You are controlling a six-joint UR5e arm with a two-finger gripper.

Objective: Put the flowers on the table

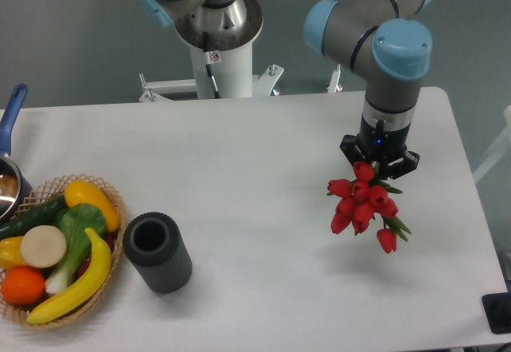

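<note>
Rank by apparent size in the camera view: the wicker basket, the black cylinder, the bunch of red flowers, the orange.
1. wicker basket
2. black cylinder and bunch of red flowers, held up in the claw: too alike to rank
3. orange

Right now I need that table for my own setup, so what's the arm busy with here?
The UR5e arm's two-finger gripper is shut on a bunch of red tulips, holding it above the right side of the white table. The flowers are not set down yet. To the left, untouched, stand a dark grey cylindrical vase and a wicker basket of toy fruit and vegetables.
</note>
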